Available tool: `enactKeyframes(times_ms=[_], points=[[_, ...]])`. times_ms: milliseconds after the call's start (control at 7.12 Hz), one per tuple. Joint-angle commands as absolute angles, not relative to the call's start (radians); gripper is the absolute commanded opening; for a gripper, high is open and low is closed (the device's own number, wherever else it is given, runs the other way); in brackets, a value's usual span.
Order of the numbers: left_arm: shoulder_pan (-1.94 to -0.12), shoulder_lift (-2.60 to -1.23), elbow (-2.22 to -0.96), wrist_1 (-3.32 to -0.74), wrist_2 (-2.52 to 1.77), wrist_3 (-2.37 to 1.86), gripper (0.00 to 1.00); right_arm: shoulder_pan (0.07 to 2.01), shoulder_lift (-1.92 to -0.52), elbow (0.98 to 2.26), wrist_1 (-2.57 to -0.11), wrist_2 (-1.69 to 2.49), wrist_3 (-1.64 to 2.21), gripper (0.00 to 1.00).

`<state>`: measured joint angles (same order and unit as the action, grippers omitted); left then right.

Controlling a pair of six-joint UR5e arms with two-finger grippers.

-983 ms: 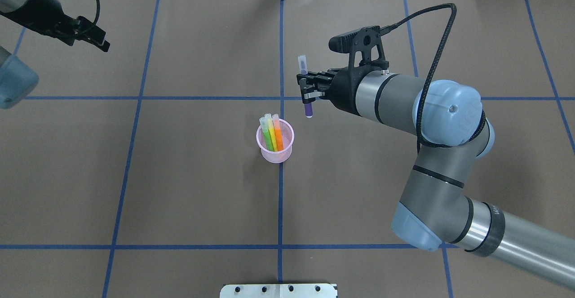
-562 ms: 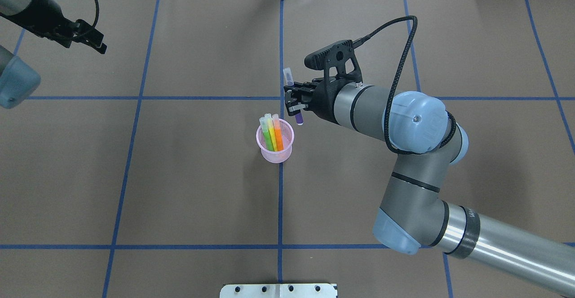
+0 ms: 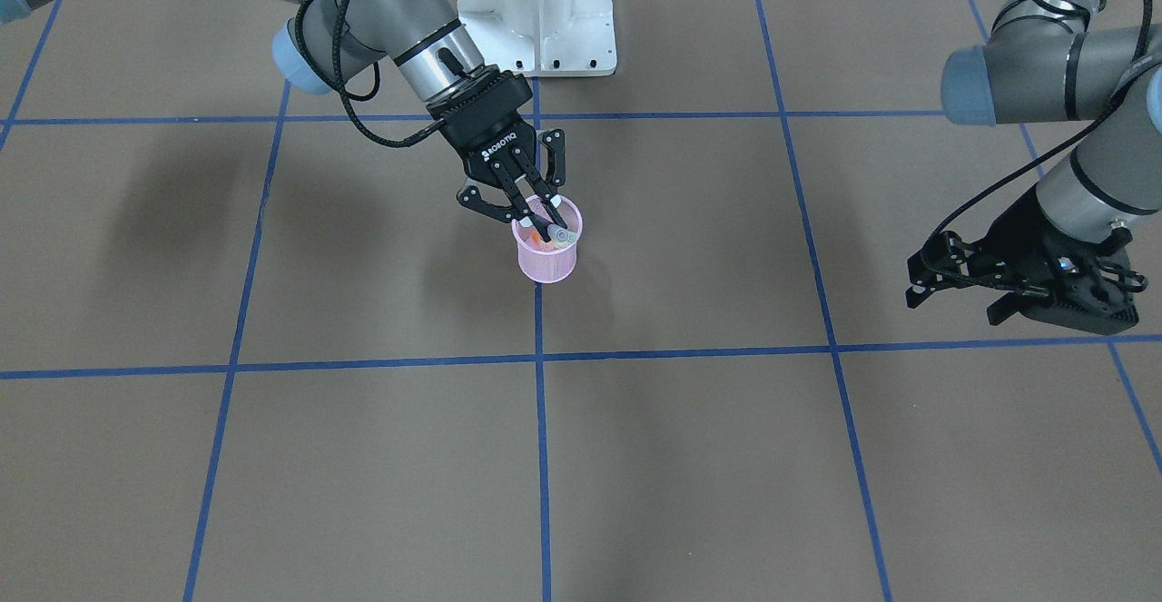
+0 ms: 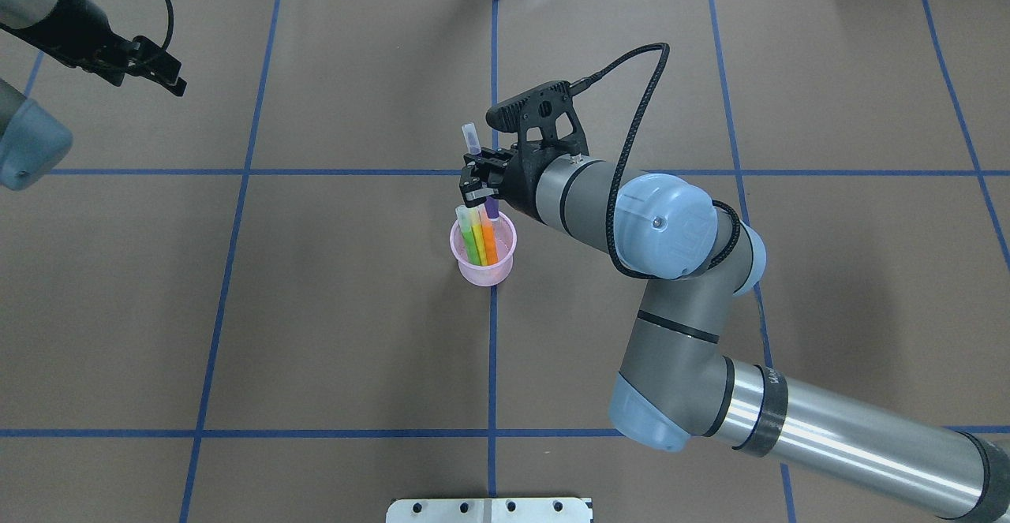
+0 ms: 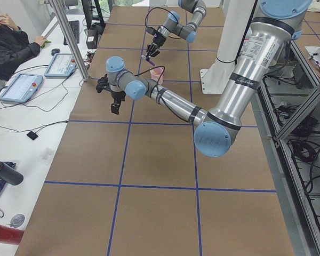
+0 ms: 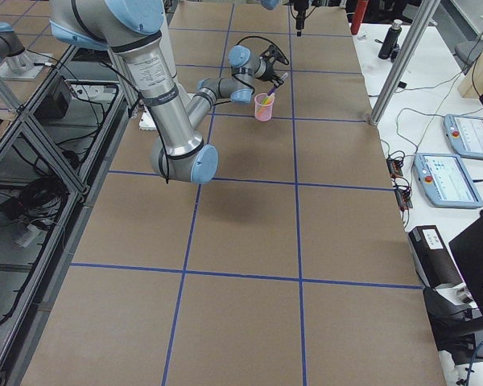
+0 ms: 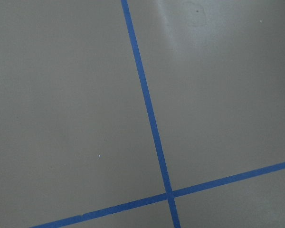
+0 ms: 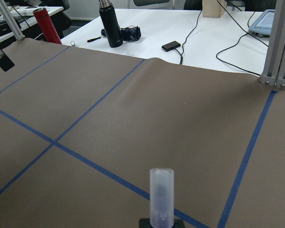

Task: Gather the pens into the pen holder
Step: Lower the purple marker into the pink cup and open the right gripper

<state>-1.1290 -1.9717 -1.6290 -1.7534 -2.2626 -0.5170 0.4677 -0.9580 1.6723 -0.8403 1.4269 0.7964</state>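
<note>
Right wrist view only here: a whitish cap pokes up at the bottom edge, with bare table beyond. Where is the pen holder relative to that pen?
Observer: Just below it. Overhead, the purple pen, gripped by the right gripper, has its lower end at the far rim of the pen holder.
Reviewer: Anything in the holder already?
Observer: Three stand inside: the green pen, the yellow pen and the orange pen.
Reviewer: And the left arm?
Observer: The left gripper hangs empty near the table's far left corner, well away from the holder.

Overhead and front views face each other, sharing the pen holder (image 4: 481, 272).
</note>
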Motion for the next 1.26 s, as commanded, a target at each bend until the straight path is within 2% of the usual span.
enactKeyframes(times_ms=[0, 421, 562, 702, 983, 1124], points=[[-1.129, -1.973, -1.623, -1.753, -2.263, -0.517, 1.00, 0.451, -0.956, 1.655, -0.842, 1.416, 0.796, 0.00], [-1.129, -1.974, -1.621, -1.753, -2.263, -0.518, 1.00, 0.419, -0.960, 1.644, -0.841, 1.368, 0.796, 0.00], [-1.129, -1.976, -1.621, -1.753, -2.263, -0.518, 1.00, 0.419, -0.957, 1.643, -0.839, 1.367, 0.798, 0.52], [-1.129, -1.976, -1.621, -1.753, -2.263, -0.518, 1.00, 0.419, -0.956, 1.644, -0.838, 1.362, 0.798, 0.98], [-1.132, -1.977, -1.615, -1.753, -2.263, -0.517, 1.00, 0.431, -0.954, 1.672, -0.889, 1.373, 0.801, 0.99], [-1.143, -1.977, -1.612, -1.750, -2.264, -0.485, 1.00, 0.467, -0.954, 1.743, -1.034, 1.432, 0.801, 0.99]])
